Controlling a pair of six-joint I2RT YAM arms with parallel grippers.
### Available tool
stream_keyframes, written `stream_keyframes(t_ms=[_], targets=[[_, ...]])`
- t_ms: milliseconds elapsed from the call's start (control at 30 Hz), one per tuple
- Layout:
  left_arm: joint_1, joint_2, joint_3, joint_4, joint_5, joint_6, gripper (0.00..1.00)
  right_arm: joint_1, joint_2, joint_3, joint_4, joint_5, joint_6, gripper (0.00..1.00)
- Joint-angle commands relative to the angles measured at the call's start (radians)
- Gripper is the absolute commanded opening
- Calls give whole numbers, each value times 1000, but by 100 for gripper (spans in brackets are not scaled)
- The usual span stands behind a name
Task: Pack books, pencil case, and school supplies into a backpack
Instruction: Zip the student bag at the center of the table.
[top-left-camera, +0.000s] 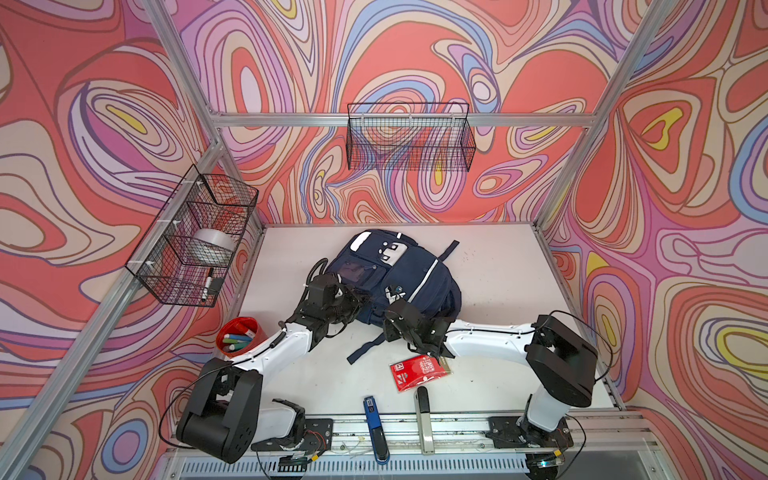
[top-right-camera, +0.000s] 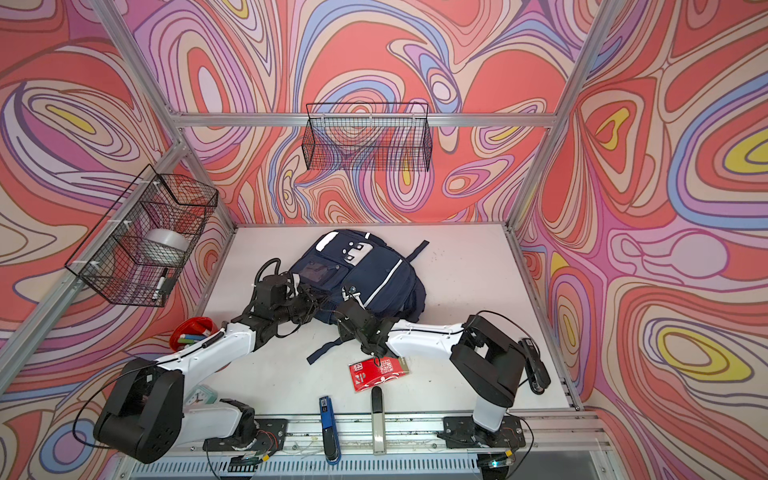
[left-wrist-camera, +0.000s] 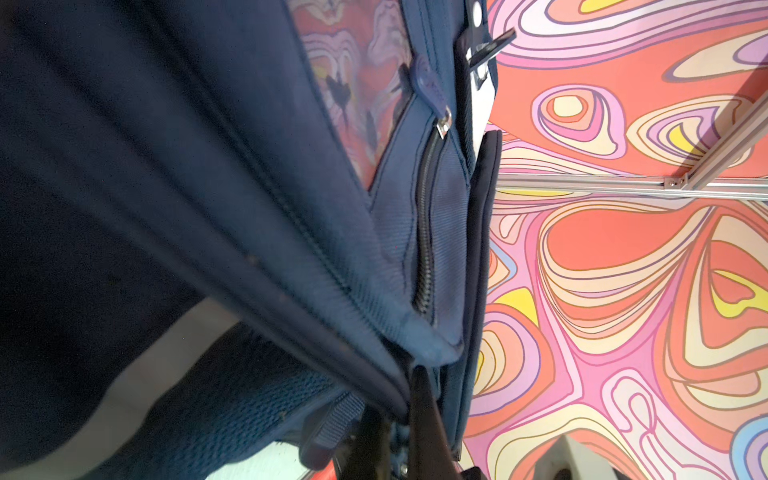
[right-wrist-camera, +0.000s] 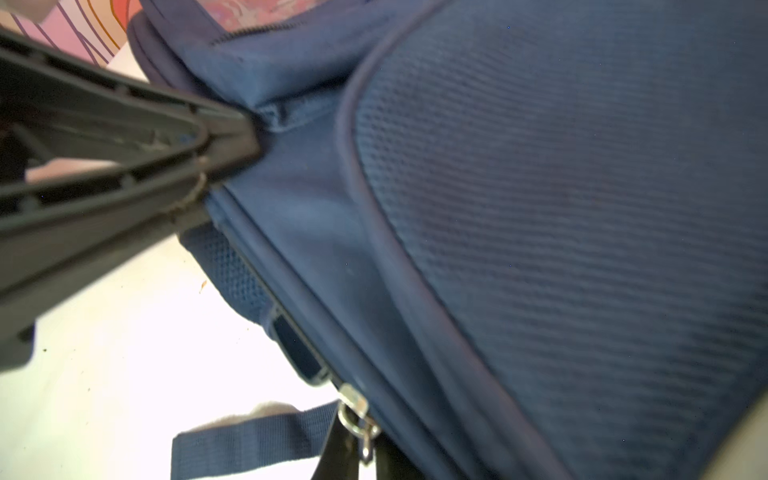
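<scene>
The navy backpack (top-left-camera: 390, 270) (top-right-camera: 353, 270) lies in the middle of the white table. My left gripper (top-left-camera: 359, 302) (left-wrist-camera: 401, 411) is shut on a fold of fabric at the backpack's near left edge; its black fingers (right-wrist-camera: 216, 141) also show in the right wrist view. Close beside it, my right gripper (top-left-camera: 392, 316) (right-wrist-camera: 361, 455) is shut on a metal zip pull (right-wrist-camera: 357, 415) at the near edge. A flat red packet (top-left-camera: 419, 370) (top-right-camera: 380, 371) with white print lies on the table under the right forearm. The books and the pencil case are out of view.
A red cup of markers (top-left-camera: 239, 334) stands by the left arm. A blue stapler (top-left-camera: 374, 428) and a long black and grey object (top-left-camera: 423, 415) lie at the front rail. Wire baskets hang on the back wall (top-left-camera: 409, 137) and the left wall (top-left-camera: 195, 237). A loose strap (top-left-camera: 365, 349) trails toward the front.
</scene>
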Motion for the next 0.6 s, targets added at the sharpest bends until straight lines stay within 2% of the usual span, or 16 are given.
stream_keyframes(t_ms=[0, 233, 367, 567], targets=[[45, -34, 5, 5, -38, 34, 0, -25, -73, -48, -101, 8, 26, 0], [81, -16, 8, 7, -34, 50, 0, -102, -220, -166, -155, -83, 8, 0], [107, 2, 17, 7, -25, 61, 0, -203, -292, -225, -167, -170, -48, 0], [116, 16, 30, -7, -23, 73, 0, -343, -309, -230, -201, -199, -156, 0]])
